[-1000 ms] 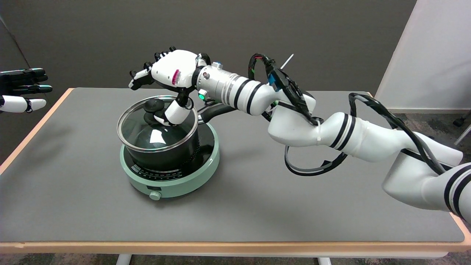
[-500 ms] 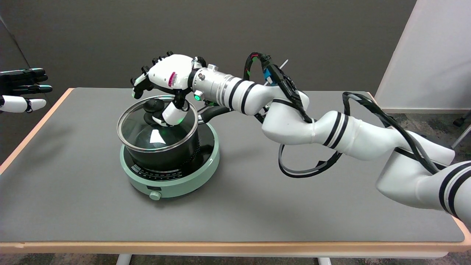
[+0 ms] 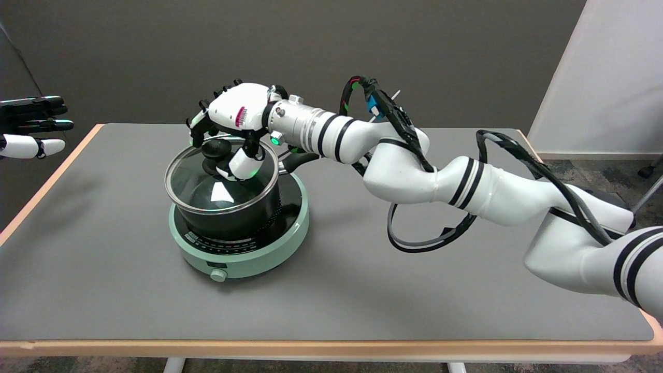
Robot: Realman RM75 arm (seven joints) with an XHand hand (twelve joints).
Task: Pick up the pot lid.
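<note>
A glass pot lid (image 3: 207, 189) with a steel rim and a black knob (image 3: 216, 149) sits on a black pot (image 3: 243, 215). My right hand (image 3: 233, 111) hangs just above the knob, its back up. The thumb (image 3: 241, 165) reaches down on the knob's right side, close to the glass. The other fingers (image 3: 199, 123) curl down behind and left of the knob. Nothing is held; the lid lies flat on the pot.
The pot stands on a round green cooker (image 3: 241, 259) with a front dial. Its black handle (image 3: 300, 158) points right under my wrist. The grey table (image 3: 362, 290) has a wooden edge. The idle left hand (image 3: 31, 127) hangs at the far left.
My right hand has moved down and a little left over the knob. Its fingers have curled lower around the knob. The lid has not moved.
</note>
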